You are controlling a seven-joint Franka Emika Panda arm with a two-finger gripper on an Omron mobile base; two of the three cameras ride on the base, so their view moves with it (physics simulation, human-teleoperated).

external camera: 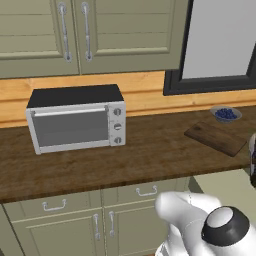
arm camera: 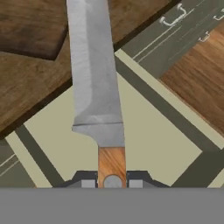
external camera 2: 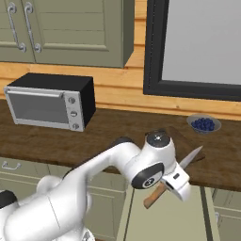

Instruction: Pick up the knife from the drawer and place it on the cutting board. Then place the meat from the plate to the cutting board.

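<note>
My gripper (external camera 2: 165, 186) is shut on the knife's tan wooden handle (arm camera: 111, 159), just above the open pale olive drawer (external camera 2: 164, 219). The silver blade (arm camera: 92, 65) points up and away, over the counter's front edge toward the dark-brown cutting board (arm camera: 30, 26). In the right base view the blade (external camera 2: 190, 156) sticks out past the white hand and the handle end (external camera 2: 151, 197) hangs below it. The board (external camera: 215, 137) lies on the counter at the right, in front of the berry bowl. The drawer (external camera: 225, 187) stands pulled out under it. Plate and meat are out of view.
A silver toaster oven (external camera: 75, 122) sits on the counter at the left. A small grey bowl of blue berries (external camera 2: 204, 124) stands behind the board, under a dark-framed window (external camera 2: 197, 47). Cabinet doors with handles (external camera: 102, 225) lie below the counter.
</note>
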